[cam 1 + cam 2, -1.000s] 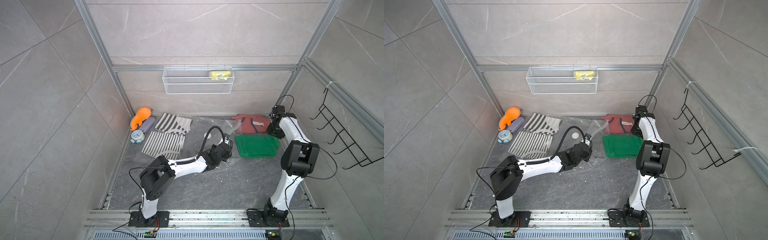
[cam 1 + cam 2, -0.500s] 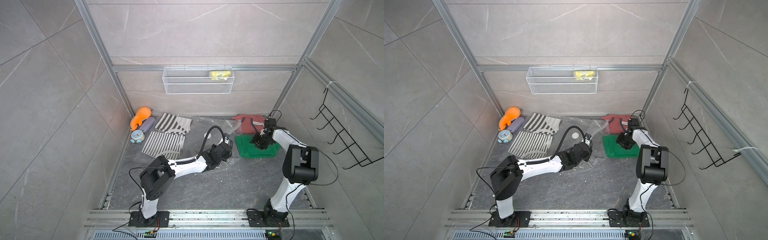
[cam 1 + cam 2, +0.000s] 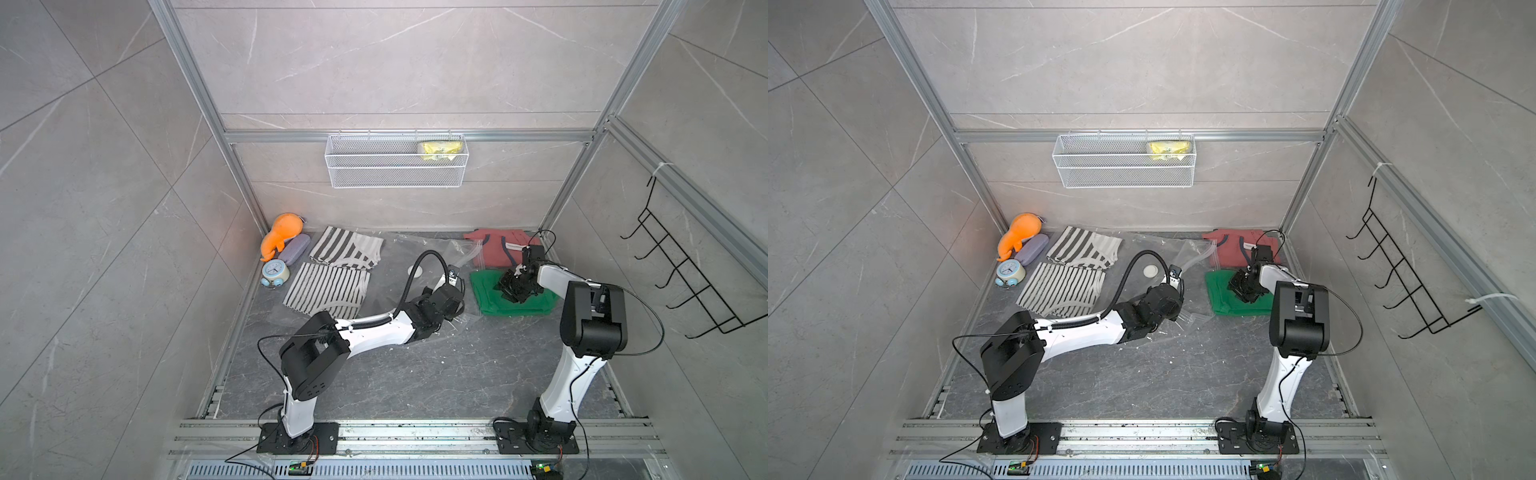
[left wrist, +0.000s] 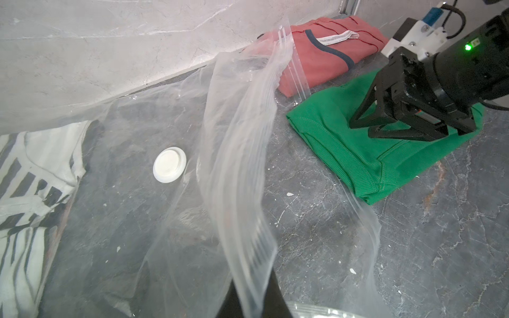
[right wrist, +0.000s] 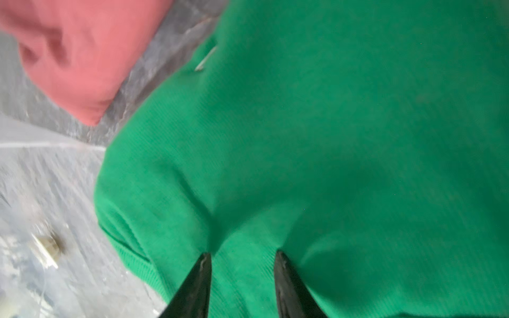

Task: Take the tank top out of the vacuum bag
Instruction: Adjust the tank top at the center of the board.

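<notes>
Your right gripper [image 3: 512, 291] swung from beside the red garment [image 4: 316, 62] at the back wall down onto the green garment [image 4: 344, 159], likely the tank top, at the mouth of the vacuum bag [image 4: 234, 132]; a grab looked imminent. Its wrist view alone showed fabric ridged between part-spread tips. Only the left wrist view showed your left gripper [image 4: 248, 298] pinching the bag's lifted lip.

**Left arm stretched low, right arm folded over**
The left arm [image 3: 374, 330] lay extended forward close to the floor, and the left gripper [image 4: 249, 291] was pinched tight on a fold of the vacuum bag [image 4: 237, 154]. The right arm [image 3: 590, 316] stood upright and bent sharply at the elbow. Its forearm reached inward, and the right gripper [image 5: 242, 254] pointed down with its jaws partly apart.
</notes>
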